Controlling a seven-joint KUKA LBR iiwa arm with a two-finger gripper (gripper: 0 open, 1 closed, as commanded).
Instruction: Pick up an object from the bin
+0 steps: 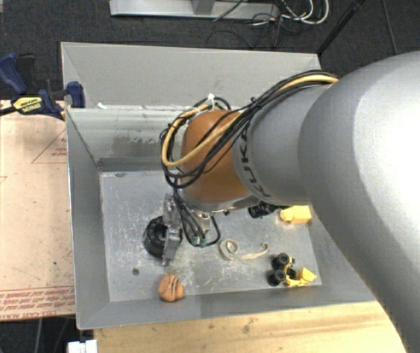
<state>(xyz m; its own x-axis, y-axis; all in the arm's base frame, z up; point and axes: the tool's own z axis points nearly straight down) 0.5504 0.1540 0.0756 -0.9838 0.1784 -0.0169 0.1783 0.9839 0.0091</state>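
Dark floor (pixel 18 20) lies around the grey metal bin (pixel 84 197), which has tall sloping walls and a scratched bottom. Over the bin's right half comes the big grey arm (pixel 357 182), reaching in from the right and covering much of that side. At its wrist sits a round orange cover (pixel 210 160), and black and yellow cables (pixel 176 134) loop around it.

Below the cover the claw (pixel 171 252) is down low, close to the bin's bottom, in the left middle part. Whether it is released or clenched I cannot tell. A black round thing (pixel 153 237) lies just at the left side of the claw and seems to touch it.

To the right, near the arm, lies a yellow piece (pixel 296 214). Nearer, in the right corner, is a black and yellow thing (pixel 287 271). Between it and the claw lies a pale curved strip (pixel 240 251). A small brown lump (pixel 170 288) rests near the front wall, apart from the claw.
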